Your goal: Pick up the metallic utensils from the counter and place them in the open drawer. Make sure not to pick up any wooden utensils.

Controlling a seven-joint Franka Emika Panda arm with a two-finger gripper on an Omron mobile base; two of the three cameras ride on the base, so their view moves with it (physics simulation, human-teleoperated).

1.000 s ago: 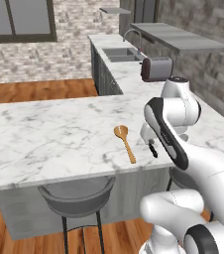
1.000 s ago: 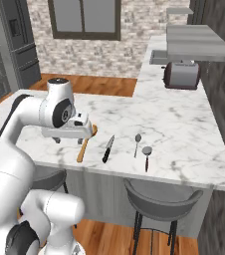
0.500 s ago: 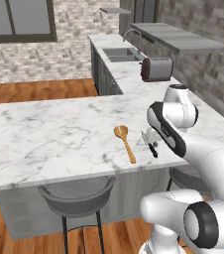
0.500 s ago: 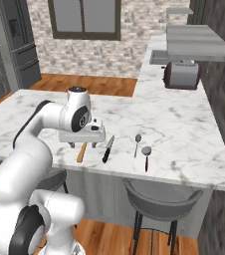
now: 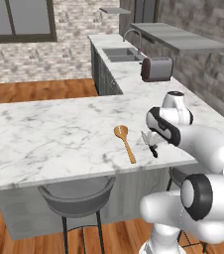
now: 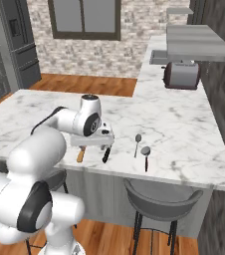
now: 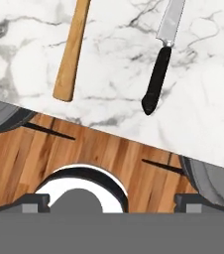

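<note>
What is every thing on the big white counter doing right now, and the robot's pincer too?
Knife: lying flat on the counter, untouched, near the edge.
Wooden spoon: lying flat beside the knife, untouched.
Two small metal spoons: lying flat side by side, farther along the counter.
Pincer: open, nothing in it, above the knife and wooden spoon handles.
Toaster: standing upright on the far counter.
</note>
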